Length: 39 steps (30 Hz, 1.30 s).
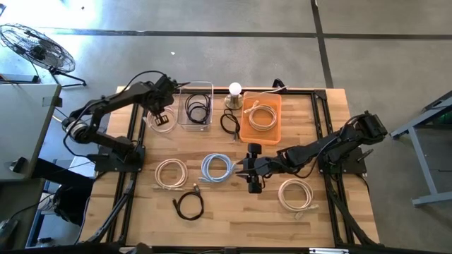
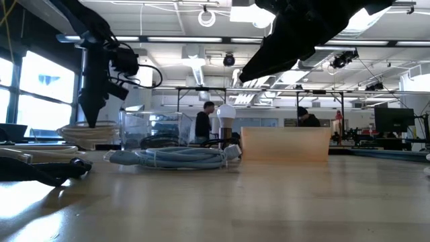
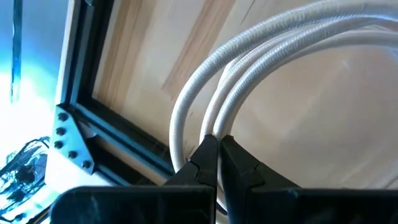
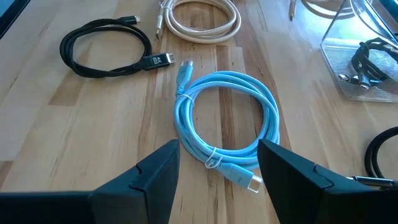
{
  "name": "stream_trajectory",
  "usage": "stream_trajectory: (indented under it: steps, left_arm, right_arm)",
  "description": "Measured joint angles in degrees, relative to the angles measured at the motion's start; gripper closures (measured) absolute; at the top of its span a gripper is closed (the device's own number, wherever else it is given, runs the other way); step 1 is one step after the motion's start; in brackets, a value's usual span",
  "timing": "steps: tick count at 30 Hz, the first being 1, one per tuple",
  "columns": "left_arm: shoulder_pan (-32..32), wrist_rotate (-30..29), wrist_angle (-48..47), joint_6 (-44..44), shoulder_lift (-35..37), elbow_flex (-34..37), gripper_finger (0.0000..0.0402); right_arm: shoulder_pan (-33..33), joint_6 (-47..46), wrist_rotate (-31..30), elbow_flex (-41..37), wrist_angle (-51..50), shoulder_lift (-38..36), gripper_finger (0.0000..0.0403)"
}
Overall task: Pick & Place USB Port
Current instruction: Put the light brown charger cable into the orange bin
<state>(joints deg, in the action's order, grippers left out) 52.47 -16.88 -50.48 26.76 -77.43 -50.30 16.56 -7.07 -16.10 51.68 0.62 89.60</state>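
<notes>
Left gripper (image 3: 213,144) pinched tight on white cable coil (image 1: 164,121) near table's (image 1: 233,208) far left corner, just beside clear box (image 1: 197,106); right gripper (image 4: 217,160) half open, holding nothing, over middle of table; blue cable coil (image 4: 224,121) lies flat just ahead of its fingers; black cable coil (image 4: 106,45) beyond, toward near edge.

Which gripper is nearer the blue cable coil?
Right. The right gripper sits open just beside the blue cable coil; the left gripper is far off, shut on a white cable.
</notes>
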Motion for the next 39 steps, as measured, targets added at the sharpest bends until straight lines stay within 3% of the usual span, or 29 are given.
stream_trajectory:
  steps: [11, 19, 24, 32, 39]
  left_arm:
    - [0.00, 0.26, -6.88, 1.05, 5.66, -4.76, 0.0401]
    - [0.00, 3.87, -11.40, 3.19, 14.25, -8.80, 0.0401]
    - [0.02, 13.28, -11.18, 6.70, 22.75, -9.73, 0.0401]
    - [0.00, 35.98, -5.38, 9.97, 36.78, -9.75, 0.0401]
    - [0.00, 53.20, 2.57, 9.09, 44.73, -6.88, 0.0401]
  right_arm:
    - [0.00, 0.47, 1.07, 0.00, 0.00, 0.00, 0.0195]
    - [0.00, 1.07, 1.29, 0.00, 0.00, 0.00, 0.0195]
    - [0.00, 1.42, 2.84, 0.00, 0.82, 0.00, 0.0195]
    - [2.37, 6.05, 4.22, 0.00, 7.07, 0.00, 0.0195]
    - [5.04, 13.81, 5.65, 0.00, 16.48, 0.00, 0.0195]
